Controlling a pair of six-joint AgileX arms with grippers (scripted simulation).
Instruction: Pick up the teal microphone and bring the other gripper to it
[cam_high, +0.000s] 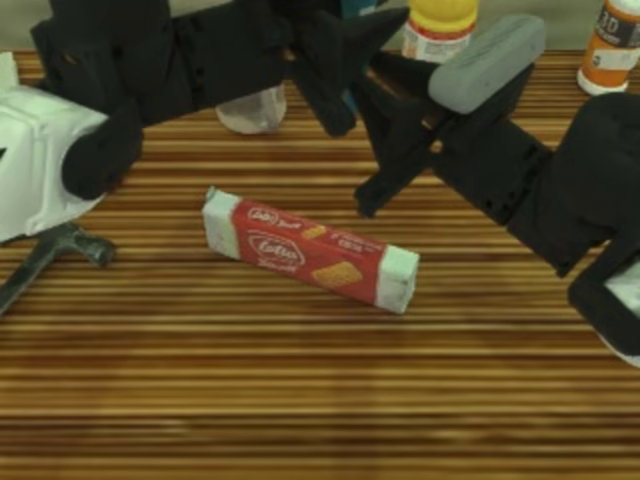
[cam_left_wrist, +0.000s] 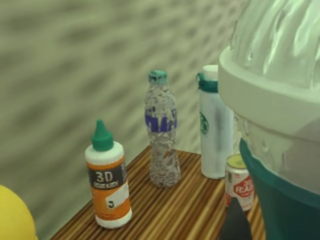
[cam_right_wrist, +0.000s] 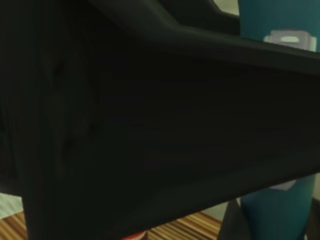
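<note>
Teal microphone (cam_right_wrist: 280, 210) mostly hidden behind the left gripper (cam_high: 335, 95)

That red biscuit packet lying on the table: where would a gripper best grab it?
Across its middle, on the two long sides, coming straight down from above. The biscuit pack lies flat and slanted on the table, long and narrow, with bare wood along both long sides. The right gripper hangs nearest, just behind it; the left gripper is further back.
</note>
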